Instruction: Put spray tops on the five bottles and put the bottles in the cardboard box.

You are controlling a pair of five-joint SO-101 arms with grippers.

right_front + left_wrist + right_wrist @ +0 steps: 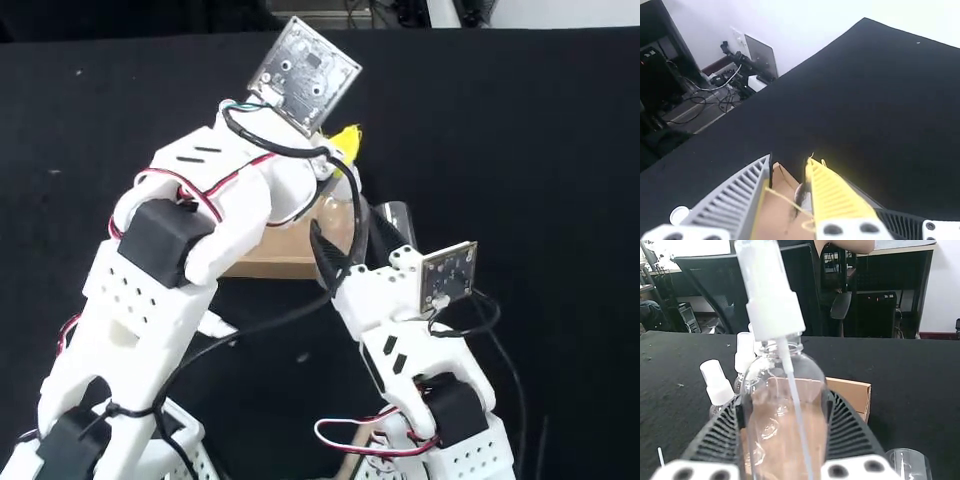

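Black table (560,150) carries the box (275,250) near its middle. We see the right gripper (785,402) clenched on a bottle (785,375), upright, we judge, so its loose top (771,295) can be tightened. The left gripper (788,167), narrowly parted, hangs above the box.

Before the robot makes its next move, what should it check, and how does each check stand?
1. Bottle gripped by the right jaws: ok, they are closed on both its sides.
2. Spray top screwed down: not ok, it sits tilted above the neck.
3. Tube inside the bottle: ok.
4. Left jaws free to take the top: ok, open, over the cardboard box.
5. Room left in the box: cannot tell.
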